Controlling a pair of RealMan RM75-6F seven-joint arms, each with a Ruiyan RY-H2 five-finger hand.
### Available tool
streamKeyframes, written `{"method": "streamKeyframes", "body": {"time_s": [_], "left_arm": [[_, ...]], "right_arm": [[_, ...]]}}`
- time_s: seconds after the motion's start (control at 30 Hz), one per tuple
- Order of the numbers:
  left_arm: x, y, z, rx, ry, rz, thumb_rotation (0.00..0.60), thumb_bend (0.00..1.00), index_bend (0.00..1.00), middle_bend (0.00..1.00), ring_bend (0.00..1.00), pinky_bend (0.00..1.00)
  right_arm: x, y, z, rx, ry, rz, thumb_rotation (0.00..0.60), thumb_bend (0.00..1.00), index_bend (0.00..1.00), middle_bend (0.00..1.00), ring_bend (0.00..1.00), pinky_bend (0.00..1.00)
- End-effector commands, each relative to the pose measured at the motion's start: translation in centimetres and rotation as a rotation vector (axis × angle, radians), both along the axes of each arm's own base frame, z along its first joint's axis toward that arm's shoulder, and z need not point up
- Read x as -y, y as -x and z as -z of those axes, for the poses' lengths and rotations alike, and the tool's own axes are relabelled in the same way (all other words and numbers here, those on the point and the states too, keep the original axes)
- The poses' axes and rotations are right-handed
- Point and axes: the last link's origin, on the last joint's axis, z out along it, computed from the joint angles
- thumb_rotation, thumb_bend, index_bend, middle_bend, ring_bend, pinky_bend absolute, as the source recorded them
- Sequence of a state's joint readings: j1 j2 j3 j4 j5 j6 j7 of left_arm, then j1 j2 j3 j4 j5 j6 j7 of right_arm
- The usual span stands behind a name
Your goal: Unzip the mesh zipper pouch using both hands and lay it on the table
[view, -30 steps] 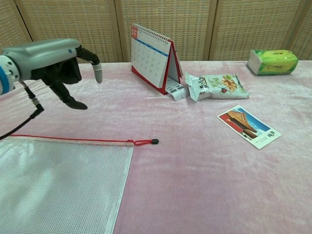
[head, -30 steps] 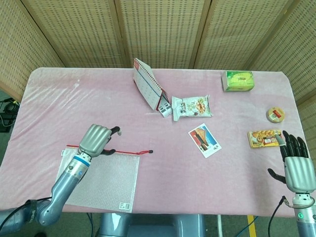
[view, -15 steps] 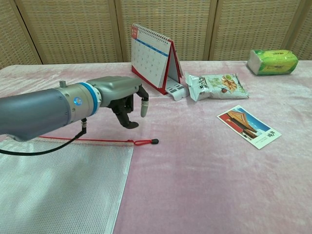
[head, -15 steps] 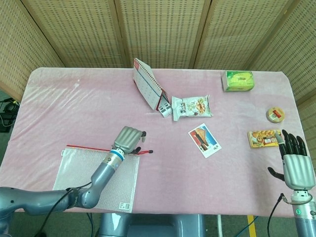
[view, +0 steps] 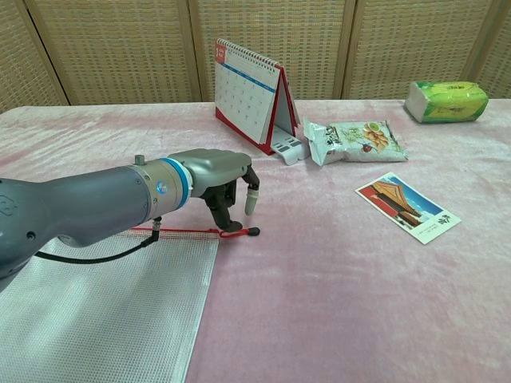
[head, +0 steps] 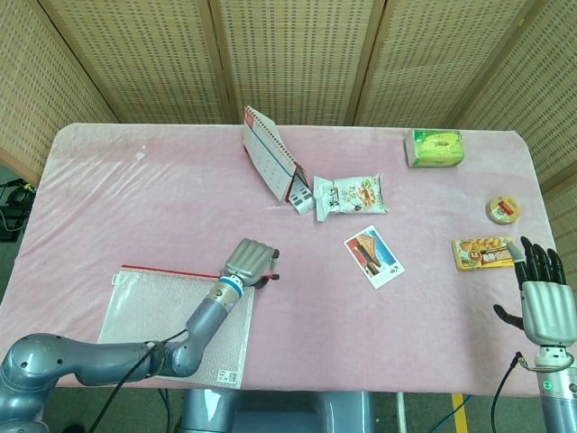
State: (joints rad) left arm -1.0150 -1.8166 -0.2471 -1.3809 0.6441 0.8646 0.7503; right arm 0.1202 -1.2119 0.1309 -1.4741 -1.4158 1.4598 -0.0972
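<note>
Mesh pouch (head: 176, 326) lay flat at lower left of the head view, its near edge close to the table's front edge; red zipper strip along its top, a small white label at its lower right corner, print too small to read. Red zipper pull (view: 239, 233) with a dark tip stuck out past the pouch's top right corner. Left hand (view: 215, 177) hung directly over that corner, fingers curled downward, tips just at the pull; whether they had hold of it could not be told. Right hand (head: 544, 298) sat at the lower right of the head view near the table's front right corner, fingers spread and straight, holding nothing. Desk calendar (view: 249, 92) stood upper centre, grid visible, numbers not legible. Snack bag (view: 354, 140) lay just right of it; postcard (view: 407, 206) with a red building picture lay below that. Green packet (view: 445, 100) upper right, writing unreadable. Round tin (head: 503, 209) and orange snack packet (head: 483, 253) lay near the right edge, just above the right hand. Bare pink cloth (head: 135, 198) lay open between pouch and calendar and across the centre front.
</note>
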Motion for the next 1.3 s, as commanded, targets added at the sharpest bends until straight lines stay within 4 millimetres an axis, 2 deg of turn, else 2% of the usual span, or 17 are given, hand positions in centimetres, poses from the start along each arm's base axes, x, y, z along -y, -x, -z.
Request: {"method": "streamKeyframes", "body": {"time_s": [0.03,0.3,0.9,1.03,1.3], "left_arm": [[0.2,0.0,0.6,-0.009,0.012,-0.010,0.600,0.36,0.48,1.00,1.00,1.00],[0.6,-0.1,1.4,-0.006,0.035,-0.036,0.600,0.36,0.48,1.00,1.00,1.00],[0.3,1.1,1.5,-0.049,0.009,-0.059,0.600,0.36,0.49,1.00,1.00,1.00],[0.1,1.2,1.5,-0.042,-0.007,-0.070,0.600,0.37,0.53,1.00,1.00,1.00],[0.1,1.2,1.8,-0.030,-0.014,-0.075,0.600,0.46,0.61,1.00,1.00,1.00]], "right_arm": [[0.0,0.0,-0.1,0.001,0.002,-0.004,0.600,0.00,0.09,0.00,0.00,0.00],[0.1,0.1,-0.3,0.010,0.004,-0.009,0.600,0.00,0.09,0.00,0.00,0.00],[0.1,0.2,-0.5,0.015,0.008,-0.011,0.600,0.00,0.09,0.00,0.00,0.00],[0.1,0.1,-0.4,0.014,0.008,-0.014,0.600,0.00,0.09,0.00,0.00,0.00],[0.2,0.2,-0.4,0.020,0.008,-0.015,0.600,0.00,0.09,0.00,0.00,0.00]]}}
